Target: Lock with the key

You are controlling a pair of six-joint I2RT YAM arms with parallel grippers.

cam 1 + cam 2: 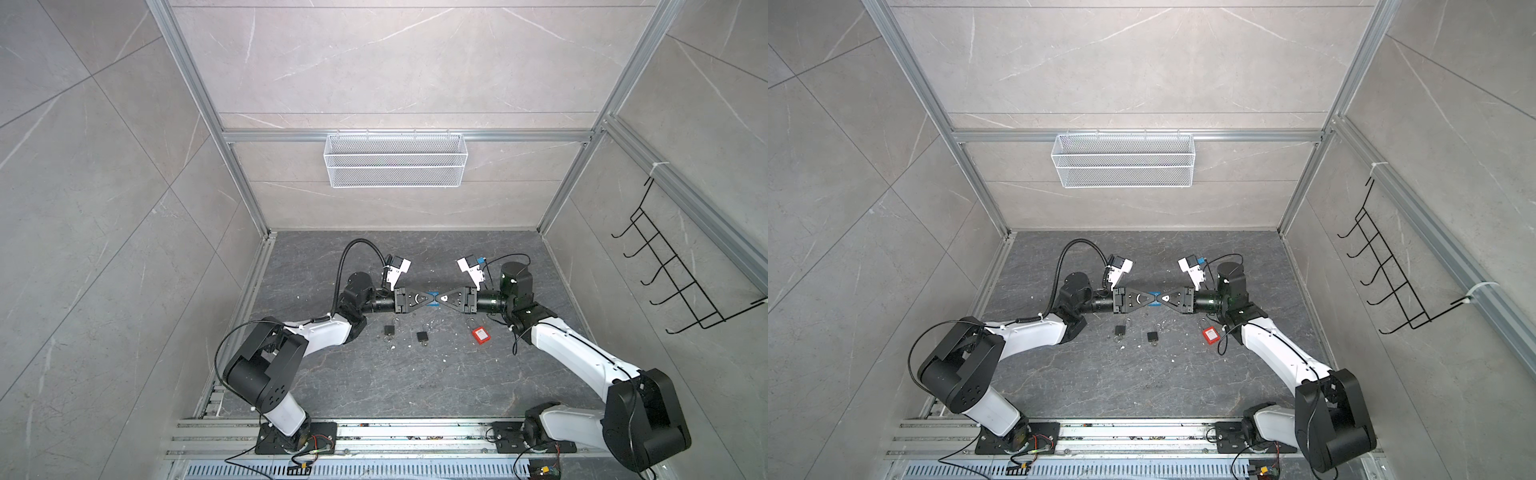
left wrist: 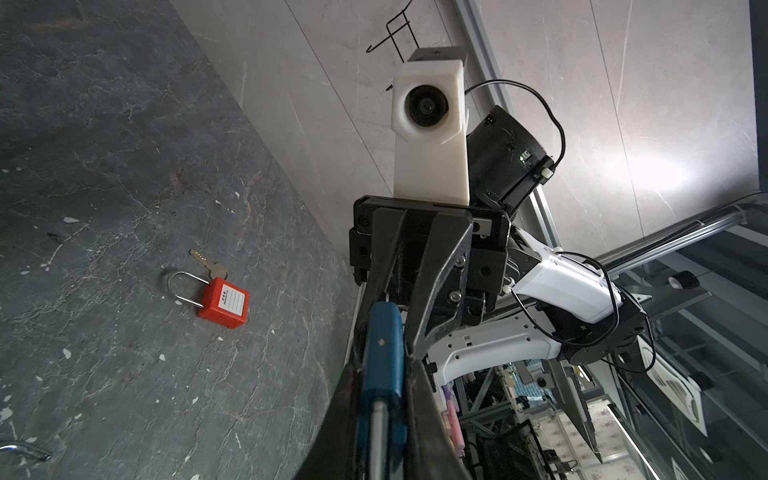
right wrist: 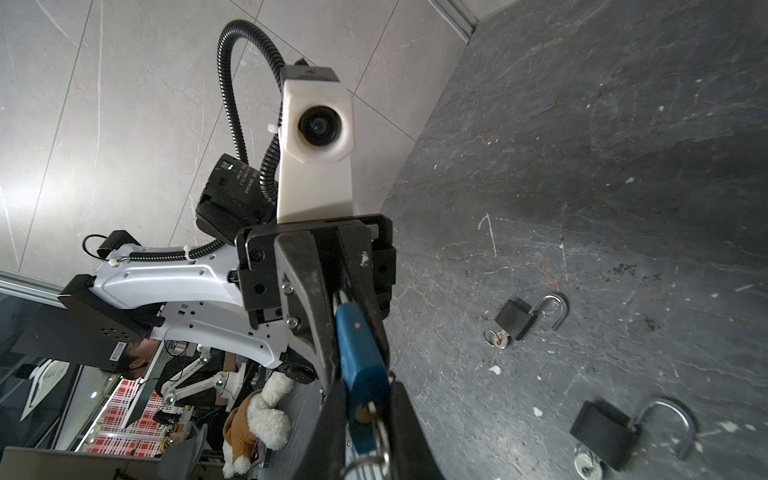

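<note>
Grippers meet tip to tip above the dark grey stone-patterned tabletop [image 1: 415, 374], with a blue block-shaped padlock [image 3: 360, 365] bridged between them in mid-air. The left gripper [image 1: 428, 298] is pressed in on the end where the steel shackle [image 2: 379, 428] emerges. The right gripper [image 1: 439, 298] pinches the opposite end, where a brass key [image 3: 365, 413] on a wire ring sits at the keyhole. Whether its pads bear on the key or on the body I cannot tell, nor whether the shackle is seated.

The locking itself looks to be in hand, with one arm steadying and the other working the key. Next should come a wrist roll of the right arm while the left grips firmly, both in line so the key does not bind.

A red padlock [image 2: 224, 305] and two black padlocks [image 3: 515, 318] lie on the tabletop, well apart from this.
</note>
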